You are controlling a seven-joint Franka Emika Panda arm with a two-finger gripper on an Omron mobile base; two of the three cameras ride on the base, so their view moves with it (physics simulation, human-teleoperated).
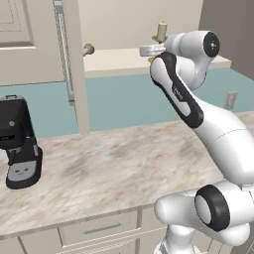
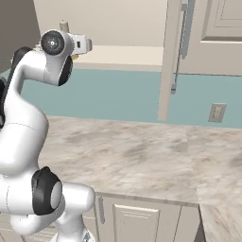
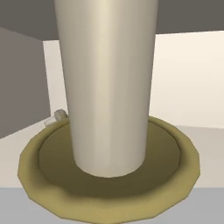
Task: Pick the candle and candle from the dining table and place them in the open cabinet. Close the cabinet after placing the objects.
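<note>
Up inside the open cabinet (image 1: 114,60) the arm has its gripper (image 1: 149,50) at the inner shelf, beside the tan candle (image 1: 161,31), which stands upright with its top rising just above the hand. Seen from the hand itself, that candle (image 3: 107,87) is a pale column planted in the middle of a round brass dish. I count two candles in all: the second candle (image 1: 88,48) is a small, stubby one on the same cabinet shelf, well off to the left of the first one and close beside the left open door (image 1: 69,54). From the hand it shows as a little pale stub (image 3: 60,115) behind the brass dish. Two doors stand swung out edge-on, each with one slim grey bar handle on it. Below the cabinet runs one marble-look worktop (image 1: 109,163); one black coffee machine (image 1: 17,141) stands on it under the cabinet's left end. On the teal wall beneath the cabinet there is one outlet (image 2: 217,112).
</note>
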